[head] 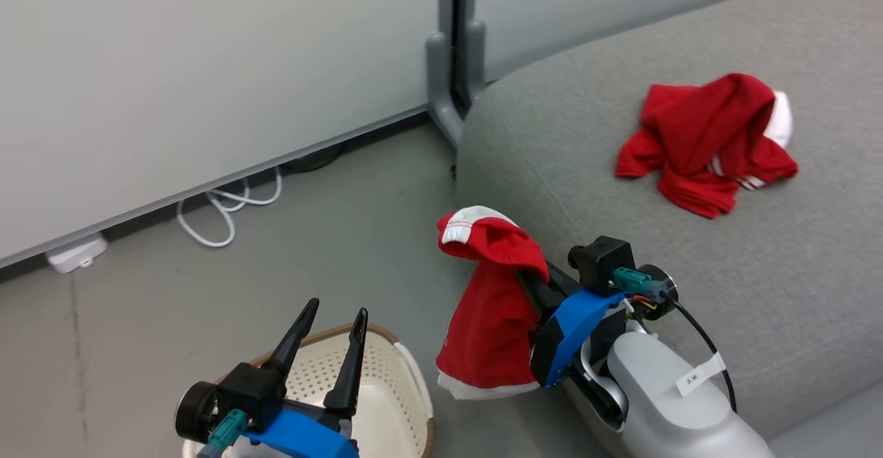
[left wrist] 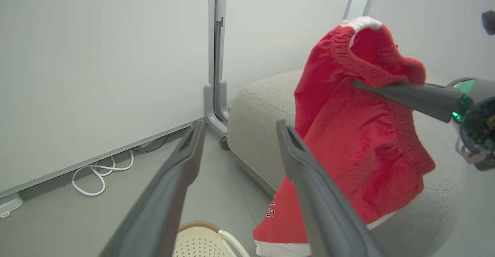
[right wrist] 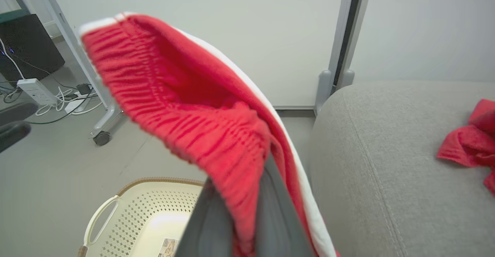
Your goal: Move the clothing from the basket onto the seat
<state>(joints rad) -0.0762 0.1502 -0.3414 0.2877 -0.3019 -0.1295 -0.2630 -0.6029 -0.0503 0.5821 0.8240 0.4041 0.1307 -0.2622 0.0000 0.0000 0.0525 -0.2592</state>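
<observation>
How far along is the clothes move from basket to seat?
Done: one red striped garment lies on the large grey fabric seat. In hand: the right pincer is shut on the second red garment with white hem, hanging beside the seat. Left: laying it down; the cream perforated plastic basket looks empty.

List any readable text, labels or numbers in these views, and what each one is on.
Nothing reads cleanly.
White lettering near the hem of the held red garment: sideways, partly hidden, unreadable.
White tag on the black cable: dark marks, blurred.
Sticker inside the basket: too small.
</observation>
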